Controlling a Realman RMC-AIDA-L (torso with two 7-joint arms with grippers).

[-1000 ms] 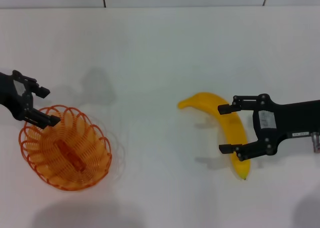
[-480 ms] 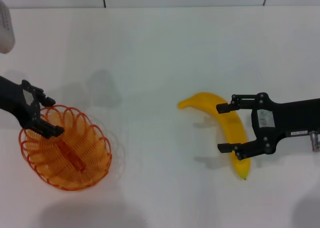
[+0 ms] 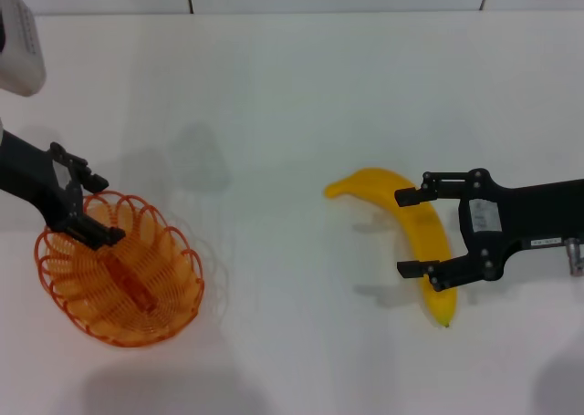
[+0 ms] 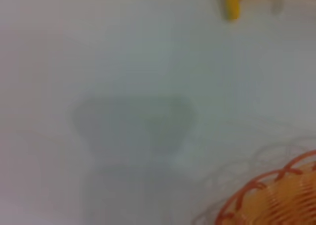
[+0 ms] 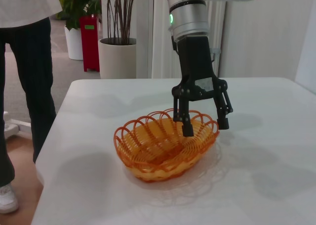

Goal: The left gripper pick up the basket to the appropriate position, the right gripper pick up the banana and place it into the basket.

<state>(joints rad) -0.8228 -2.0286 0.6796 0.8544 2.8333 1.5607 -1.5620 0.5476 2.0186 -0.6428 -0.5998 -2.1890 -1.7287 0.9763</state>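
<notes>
The left pincer [image 3: 91, 209] slanted down from its green-lit arm with its fingers apart, straddling the scalloped rim of the orange basket [image 3: 119, 269], one finger dipping inside the wire loops and the other outside, the bowl of the basket spreading away beneath and in front of it on the white tabletop [image 3: 274, 114]. To take that rim well, I judged it needed to settle a touch lower so the loops sat deep between the fingers before closing, or the light wire could slip or tip on the lift. Over on the other side, the right pincer [image 3: 408, 233] reached in well above the table from its dark arm, fingers spread wide over the middle of the yellow banana [image 3: 415, 228], which lay curved on the tabletop below them, its stem end running out beyond one finger and its tip past the other. Neither pincer had closed on anything.
</notes>
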